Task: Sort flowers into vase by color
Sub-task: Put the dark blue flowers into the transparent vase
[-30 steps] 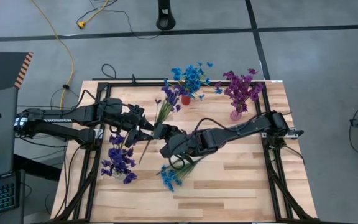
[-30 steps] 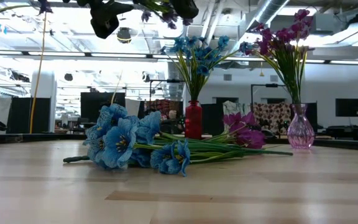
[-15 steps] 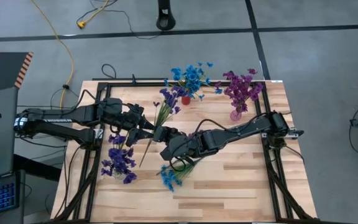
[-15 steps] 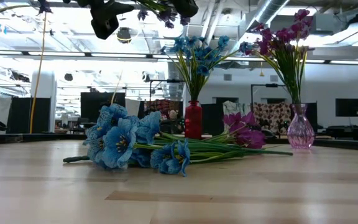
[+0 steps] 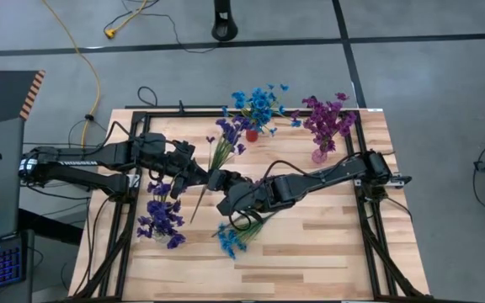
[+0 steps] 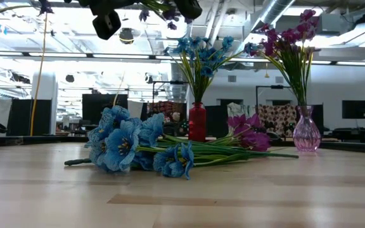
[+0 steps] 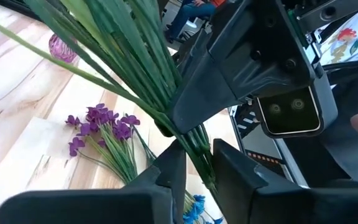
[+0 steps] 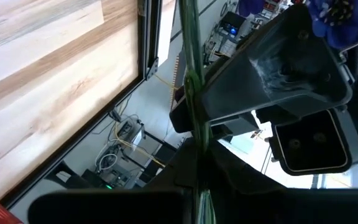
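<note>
A bunch of dark indigo-violet flowers (image 5: pixel 228 132) hangs in the air over the table's middle. Its green stems (image 5: pixel 202 192) slant toward the near left. My left gripper (image 5: pixel 199 175) comes in from the left and is shut on the stems. My right gripper (image 5: pixel 215 178) reaches in from the right and is shut on the same stems, right next to it. Blue flowers fill a red vase (image 6: pixel 197 121), and magenta ones fill a pink vase (image 6: pixel 307 130) at the far edge. More blue flowers (image 5: pixel 232 238) lie on the table. My left gripper pinches the stem bundle (image 7: pixel 199 148) between its two fingers, lower down the stems than the right gripper. The fingers come roughly level from the table's left and lie across the stems. The bunch is clear of the table. My right gripper pinches the green stems (image 8: pixel 195 134) between its two fingers, close below the leaves. It comes from the table's right, across the stems. The bunch is lifted clear, and the blossoms point toward the far edge.
A clump of indigo flowers (image 5: pixel 162 217) sits near the left edge. A few magenta flowers (image 7: pixel 101 124) lie beside the blue ones on the table. A black frame (image 5: pixel 133 118) runs around the tabletop. The near right of the wood is bare.
My left gripper has shut on the stems of the lifted bunch, just beside my right gripper. Both arms have kept their place and the bunch stays in the air.
</note>
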